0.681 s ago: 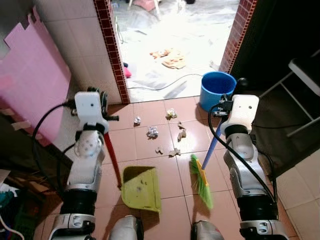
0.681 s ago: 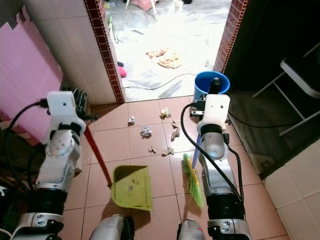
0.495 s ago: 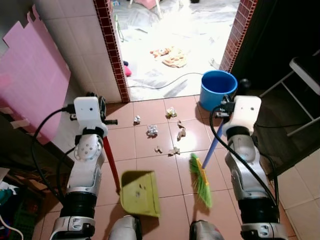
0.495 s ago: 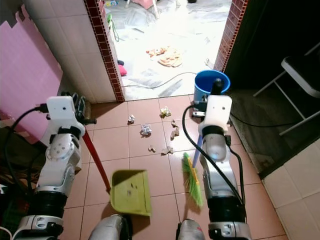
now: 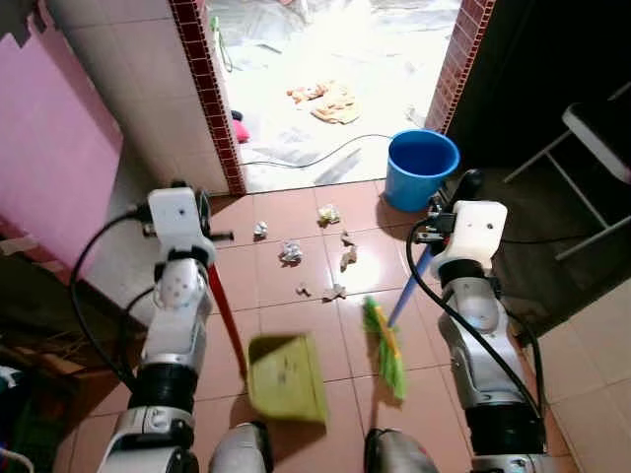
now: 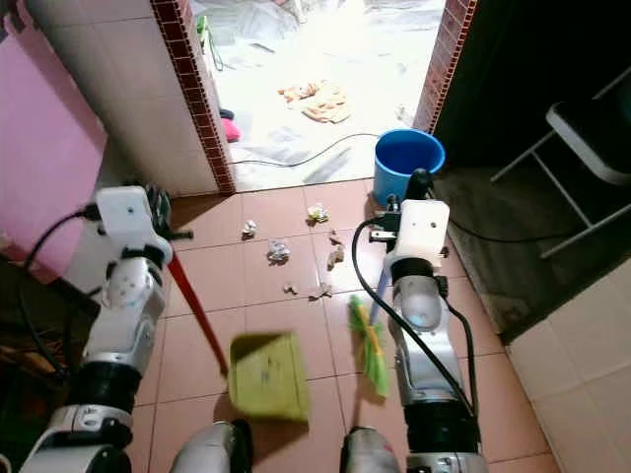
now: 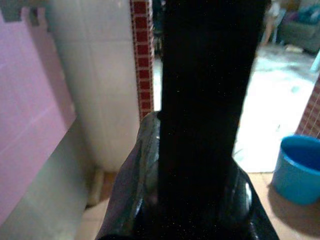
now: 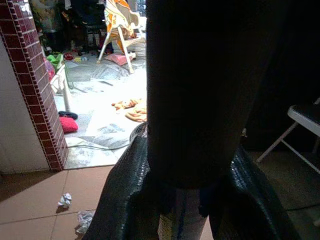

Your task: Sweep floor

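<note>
Over at the 9 o'clock side there's a pink board (image 5: 54, 148) leaning on the white tiled wall, and just right of it the left tool (image 5: 189, 207) is clamped on the red handle (image 5: 225, 313) of the yellow-green dustpan (image 5: 287, 376). The pan sits at about 6 o'clock, low on the terracotta floor (image 5: 296, 315) with its mouth facing right toward the broom, I'd guess so the litter can get pushed straight in. The paper scraps (image 5: 292, 252) are scattered around 12 o'clock of the pan, between it and the doorway, well apart from it for now. Moving right, the green broom head (image 5: 383, 347) rests on the tiles just beside the pan, on the near side of the scraps, so it'll probably need to reach past them before pulling back. Its blue stick (image 5: 406, 294) runs up to the right tool (image 5: 455, 197), which is closed around it; the right wrist view shows the fingers wrapped on the stick. At 1 o'clock a blue bucket (image 5: 423, 166) stands by the doorway, and it looks close enough to get knocked on a wide stroke.
</note>
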Robot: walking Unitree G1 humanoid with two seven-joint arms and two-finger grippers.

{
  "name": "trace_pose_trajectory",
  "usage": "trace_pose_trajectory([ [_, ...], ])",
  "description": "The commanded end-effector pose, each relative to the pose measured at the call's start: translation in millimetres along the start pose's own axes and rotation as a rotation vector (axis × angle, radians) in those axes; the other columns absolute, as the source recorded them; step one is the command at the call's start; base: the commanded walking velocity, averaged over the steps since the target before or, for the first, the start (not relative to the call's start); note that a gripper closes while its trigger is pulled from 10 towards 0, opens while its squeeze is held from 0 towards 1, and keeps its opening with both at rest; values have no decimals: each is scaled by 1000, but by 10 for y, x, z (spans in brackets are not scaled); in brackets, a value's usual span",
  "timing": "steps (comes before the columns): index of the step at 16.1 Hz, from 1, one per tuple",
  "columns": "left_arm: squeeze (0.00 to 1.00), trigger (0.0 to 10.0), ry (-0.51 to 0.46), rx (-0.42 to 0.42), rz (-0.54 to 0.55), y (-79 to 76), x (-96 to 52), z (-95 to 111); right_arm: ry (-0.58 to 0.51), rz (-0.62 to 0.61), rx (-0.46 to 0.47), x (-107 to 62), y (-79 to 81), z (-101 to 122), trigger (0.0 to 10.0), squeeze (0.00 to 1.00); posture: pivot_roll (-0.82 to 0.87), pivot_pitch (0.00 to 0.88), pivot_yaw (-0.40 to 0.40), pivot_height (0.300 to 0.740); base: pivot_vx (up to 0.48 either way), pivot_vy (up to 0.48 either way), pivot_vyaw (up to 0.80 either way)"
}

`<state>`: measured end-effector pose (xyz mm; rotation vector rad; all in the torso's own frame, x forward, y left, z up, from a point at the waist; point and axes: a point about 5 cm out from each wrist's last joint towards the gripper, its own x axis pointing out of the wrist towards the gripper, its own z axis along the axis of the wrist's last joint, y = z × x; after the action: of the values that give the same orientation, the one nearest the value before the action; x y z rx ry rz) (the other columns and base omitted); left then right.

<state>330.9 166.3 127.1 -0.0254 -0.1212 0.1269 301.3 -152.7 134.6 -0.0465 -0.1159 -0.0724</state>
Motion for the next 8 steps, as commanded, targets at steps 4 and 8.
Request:
trace_pose_trajectory([
  [4, 0, 10000, -98, -2, -4, 7, 81, 193, -27, 5, 4, 11, -29, 52, 10000, 0, -56, 115, 46, 740, 316, 0, -400],
  [8, 0, 10000, -130, -18, 3, 7, 86, 289, -34, 20, 2, 33, -2, 60, 10000, 0, -53, 113, 42, 740, 385, 219, 0],
])
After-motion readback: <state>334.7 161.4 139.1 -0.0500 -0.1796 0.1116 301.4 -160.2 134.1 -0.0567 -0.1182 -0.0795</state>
